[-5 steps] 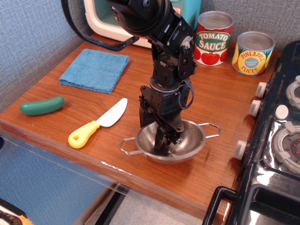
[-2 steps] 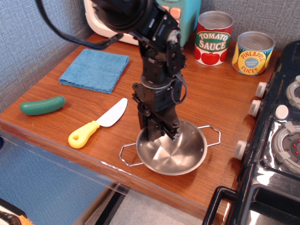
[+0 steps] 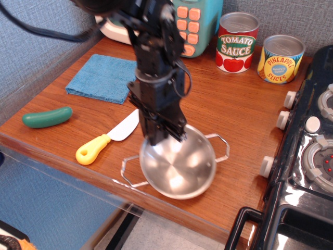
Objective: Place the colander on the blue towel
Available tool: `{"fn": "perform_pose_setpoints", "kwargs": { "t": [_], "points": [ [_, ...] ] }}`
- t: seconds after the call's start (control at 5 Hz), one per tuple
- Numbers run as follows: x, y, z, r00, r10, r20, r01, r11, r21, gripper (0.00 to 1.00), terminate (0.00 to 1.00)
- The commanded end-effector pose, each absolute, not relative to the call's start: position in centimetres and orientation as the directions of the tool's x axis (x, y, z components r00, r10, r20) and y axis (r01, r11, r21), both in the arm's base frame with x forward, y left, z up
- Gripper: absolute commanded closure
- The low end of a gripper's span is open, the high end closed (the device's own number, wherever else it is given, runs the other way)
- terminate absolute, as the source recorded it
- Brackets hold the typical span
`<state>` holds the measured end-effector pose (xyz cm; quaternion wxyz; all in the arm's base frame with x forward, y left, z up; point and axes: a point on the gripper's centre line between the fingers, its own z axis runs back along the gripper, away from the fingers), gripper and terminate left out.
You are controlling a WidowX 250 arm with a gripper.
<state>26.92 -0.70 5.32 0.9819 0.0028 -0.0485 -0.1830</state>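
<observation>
Wood-grain bench (image 3: pixel 229 109) stands against a grey textured wall, with a black toy stove (image 3: pixel 307 156) at its right edge. At the back stand two cans: a red one (image 3: pixel 237 42) reading "TOMATO SAUCE" with tomatoes pictured below the words, and a yellow one (image 3: pixel 280 59) reading "PINEAPPLE SLICES" around a blue round label. Left of them is a teal and cream appliance (image 3: pixel 190 23) with orange buttons; no writing on it can be read.

Near the front edge of the bench, the colander (image 3: pixel 178 167) is tilted with its shiny inside facing the camera, one wire handle (image 3: pixel 218 147) to the right and the other (image 3: pixel 130 172) to the lower left. The black gripper (image 3: pixel 165 136) comes down onto its back-left rim and is clamped on that rim, holding the colander.

The blue towel (image 3: pixel 104 78) lies flat at the back left, well apart from the colander. A knife (image 3: pixel 108 138) with a yellow handle lies just left of the colander, and a green cucumber (image 3: pixel 47 117) lies near the left edge.
</observation>
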Motion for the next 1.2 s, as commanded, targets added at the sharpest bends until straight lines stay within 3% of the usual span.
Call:
{"fn": "perform_pose_setpoints", "kwargs": {
  "t": [0.0,0.4,1.0],
  "points": [
    [27.7,0.3,9.1,0.93,-0.316,0.189,0.32,0.948,0.01,1.0,0.0],
    [30.6,5.3,10.9,0.964,-0.156,0.214,0.155,0.988,0.023,1.0,0.0],
    [33.9,15.6,10.4,0.971,0.115,0.208,-0.127,0.991,0.045,1.0,0.0]
  ]
}}
